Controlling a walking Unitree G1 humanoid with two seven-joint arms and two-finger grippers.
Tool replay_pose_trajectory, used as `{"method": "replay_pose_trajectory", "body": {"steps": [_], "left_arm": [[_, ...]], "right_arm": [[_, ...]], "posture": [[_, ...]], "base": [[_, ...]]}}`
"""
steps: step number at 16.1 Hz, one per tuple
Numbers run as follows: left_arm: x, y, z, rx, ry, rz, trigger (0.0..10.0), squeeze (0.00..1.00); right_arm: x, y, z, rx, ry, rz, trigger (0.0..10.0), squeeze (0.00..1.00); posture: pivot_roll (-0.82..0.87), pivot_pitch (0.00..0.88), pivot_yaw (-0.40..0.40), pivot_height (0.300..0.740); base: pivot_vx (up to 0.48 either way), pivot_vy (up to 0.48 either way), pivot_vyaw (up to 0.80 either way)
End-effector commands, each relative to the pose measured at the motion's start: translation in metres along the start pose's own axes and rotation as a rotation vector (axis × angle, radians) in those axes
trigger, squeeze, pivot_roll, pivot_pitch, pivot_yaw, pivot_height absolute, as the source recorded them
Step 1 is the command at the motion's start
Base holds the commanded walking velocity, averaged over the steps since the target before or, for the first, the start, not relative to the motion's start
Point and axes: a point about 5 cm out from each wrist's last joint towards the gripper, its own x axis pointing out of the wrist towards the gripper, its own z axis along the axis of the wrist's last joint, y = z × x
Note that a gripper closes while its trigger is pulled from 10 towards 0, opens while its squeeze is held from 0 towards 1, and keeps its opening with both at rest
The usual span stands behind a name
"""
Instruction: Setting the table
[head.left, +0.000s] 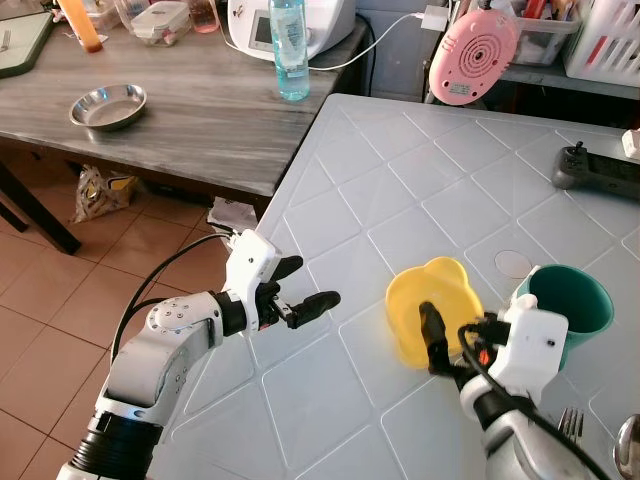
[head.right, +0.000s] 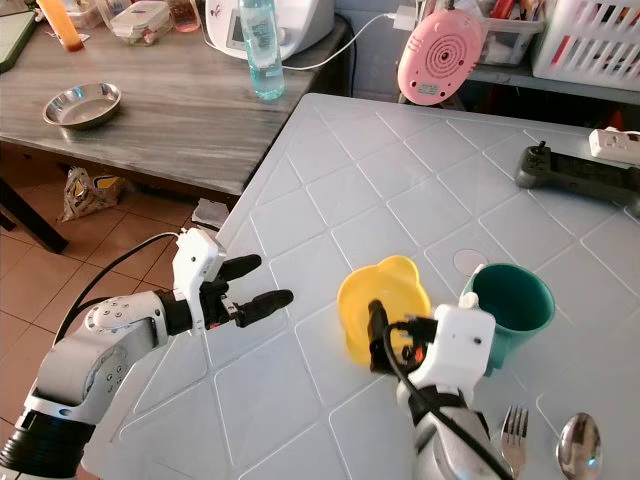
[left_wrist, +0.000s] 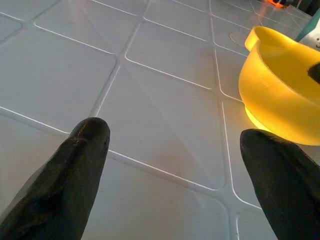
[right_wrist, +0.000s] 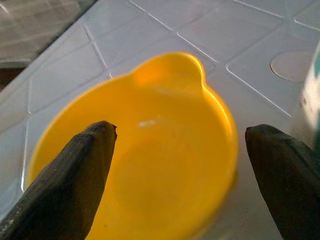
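Here the yellow bowl (head.left: 432, 308) sits on the white table beside the cup (head.left: 566, 306). The right gripper (right_wrist: 180, 175), fingers open, hovers over it; lower squarely before closing. The left gripper (head.left: 300, 290) waits open nearby.

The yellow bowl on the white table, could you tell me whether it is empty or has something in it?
Empty: the right wrist view looks straight into the yellow bowl and shows only its bare inside; it stands upright on the white table.
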Motion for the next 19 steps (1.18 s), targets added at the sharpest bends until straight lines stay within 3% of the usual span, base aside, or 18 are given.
{"method": "replay_pose_trajectory", "body": {"steps": [1, 2, 3, 4, 5, 12, 15, 19], "left_arm": [[0.001, 0.000, 0.002, 0.016, 0.007, -0.002, 10.0, 0.00], [0.002, 0.000, 0.002, 0.018, 0.006, -0.004, 10.0, 0.00], [0.003, -0.001, 0.003, 0.018, 0.006, -0.009, 10.0, 0.00], [0.003, -0.001, 0.003, 0.018, 0.007, -0.012, 10.0, 0.00], [0.001, -0.003, 0.003, 0.012, 0.007, -0.049, 10.0, 0.00], [-0.001, -0.017, 0.004, -0.031, -0.009, -0.187, 10.0, 0.00], [-0.002, -0.025, 0.011, -0.088, -0.049, -0.262, 10.0, 0.00], [-0.002, -0.026, 0.012, -0.091, -0.051, -0.271, 10.0, 0.00]], "right_arm": [[0.003, 0.002, 0.004, 0.042, -0.005, 0.002, 10.0, 0.00], [0.008, 0.004, 0.006, 0.055, -0.002, 0.010, 10.0, 0.00], [0.011, 0.006, 0.006, 0.067, 0.009, 0.009, 2.4, 0.00], [0.011, 0.006, 0.006, 0.072, 0.014, 0.006, 2.4, 0.00], [0.010, 0.004, 0.004, 0.086, 0.038, -0.007, 0.0, 0.00], [0.009, -0.005, -0.005, 0.112, 0.124, -0.066, 0.0, 0.00], [0.009, -0.006, -0.006, 0.130, 0.145, -0.074, 0.0, 0.00], [0.010, -0.008, -0.007, 0.129, 0.158, -0.077, 0.0, 0.00]], "posture": [[-0.01, 0.172, 0.041, 0.740], [0.00, 0.171, 0.038, 0.740], [0.00, 0.170, 0.035, 0.740], [0.00, 0.170, 0.034, 0.740], [0.00, 0.170, 0.031, 0.740], [0.00, 0.163, 0.032, 0.740], [-0.01, 0.162, 0.029, 0.740], [0.00, 0.158, 0.024, 0.740]], "base": [[0.000, 0.000, 0.00], [0.000, 0.000, 0.00], [0.000, 0.000, 0.00], [0.000, 0.000, 0.00], [0.000, 0.000, 0.00], [0.000, 0.000, 0.00], [0.000, 0.000, 0.00], [0.000, 0.000, 0.00]]}}
